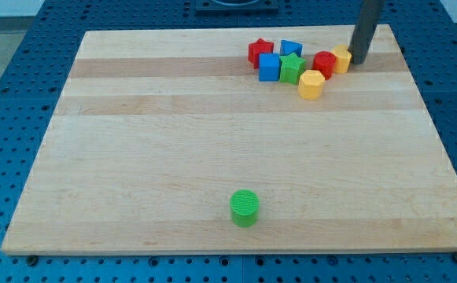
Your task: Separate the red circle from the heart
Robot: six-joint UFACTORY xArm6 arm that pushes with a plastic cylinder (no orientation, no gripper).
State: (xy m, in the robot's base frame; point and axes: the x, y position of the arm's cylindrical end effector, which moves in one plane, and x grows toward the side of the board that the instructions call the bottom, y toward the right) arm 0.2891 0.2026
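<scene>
My tip (359, 60): a bare rod end with nothing to open or close, resting on the wooden board (173, 149) near its top right corner
Yellow heart (341, 58): touching my tip, at its 9 o'clock
Red circle (324, 64): pressed against the heart at the heart's 8 o'clock, so the heart sat between it and my tip
Yellow hexagon (311, 84): just below the red circle, at its 7 o'clock
Green star (292, 68): at 9 o'clock of the red circle, close by
Blue cube (270, 67): against the star's left
Red star (260, 51): at the cluster's 10 o'clock edge
Second blue block (291, 49): behind the green star, shape unclear
Green cylinder (245, 207): alone, well apart, at 6 o'clock of the board
</scene>
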